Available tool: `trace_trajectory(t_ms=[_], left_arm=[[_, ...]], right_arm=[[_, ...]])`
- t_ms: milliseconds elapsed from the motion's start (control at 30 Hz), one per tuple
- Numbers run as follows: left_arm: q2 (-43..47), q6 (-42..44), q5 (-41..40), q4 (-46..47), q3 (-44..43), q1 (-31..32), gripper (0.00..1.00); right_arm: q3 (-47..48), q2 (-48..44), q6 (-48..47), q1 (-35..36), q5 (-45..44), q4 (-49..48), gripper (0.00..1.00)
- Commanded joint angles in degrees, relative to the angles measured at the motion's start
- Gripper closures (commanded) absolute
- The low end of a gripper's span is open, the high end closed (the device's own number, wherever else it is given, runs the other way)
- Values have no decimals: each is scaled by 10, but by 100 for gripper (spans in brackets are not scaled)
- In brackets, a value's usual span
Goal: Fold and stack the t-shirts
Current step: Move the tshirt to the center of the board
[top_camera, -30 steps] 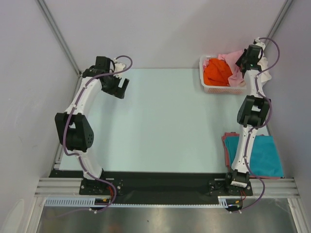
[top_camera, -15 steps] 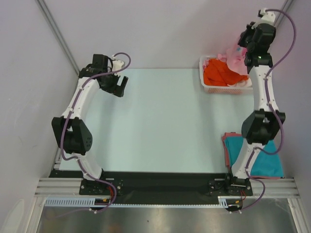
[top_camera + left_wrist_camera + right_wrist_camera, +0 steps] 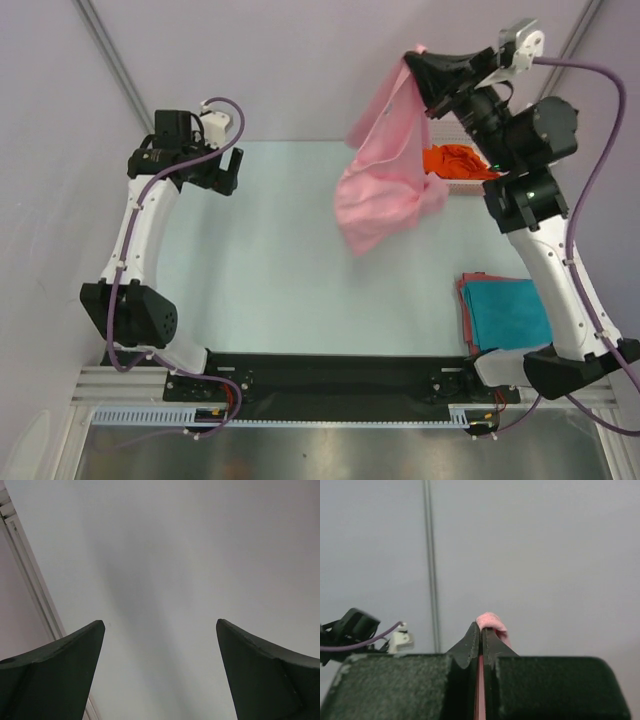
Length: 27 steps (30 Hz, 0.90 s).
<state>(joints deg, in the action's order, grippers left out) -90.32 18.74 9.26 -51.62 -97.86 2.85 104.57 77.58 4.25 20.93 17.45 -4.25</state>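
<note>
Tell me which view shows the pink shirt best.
Top external: the whole pink shirt hangs in the air from the right gripper, which is shut on its upper end. The right wrist view shows only a pink tuft pinched in that gripper. The left wrist view shows none of it.

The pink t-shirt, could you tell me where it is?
In the top view, the pink t-shirt hangs from the right gripper over the table right of centre, left of the orange t-shirt.
</note>
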Motion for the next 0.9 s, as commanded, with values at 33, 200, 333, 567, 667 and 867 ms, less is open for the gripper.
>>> trace_trajectory(t_ms=[33, 200, 333, 567, 667, 867], left_arm=[[23, 18, 12, -1, 6, -6, 0], [28, 26, 35, -19, 1, -6, 0], [37, 38, 110, -37, 13, -6, 1], [45, 32, 150, -30, 78, -19, 3], [45, 41, 131, -18, 118, -19, 4], [31, 62, 107, -17, 213, -8, 18]], right_arm=[[-121, 8, 38, 74, -29, -100, 100], [-167, 80, 64, 154, -117, -129, 100], [-155, 196, 125, 192, -127, -173, 100], [4, 421, 211, 210, -89, -129, 87], [111, 478, 188, 205, -84, 6, 26], [16, 366, 128, 152, -145, 151, 23]])
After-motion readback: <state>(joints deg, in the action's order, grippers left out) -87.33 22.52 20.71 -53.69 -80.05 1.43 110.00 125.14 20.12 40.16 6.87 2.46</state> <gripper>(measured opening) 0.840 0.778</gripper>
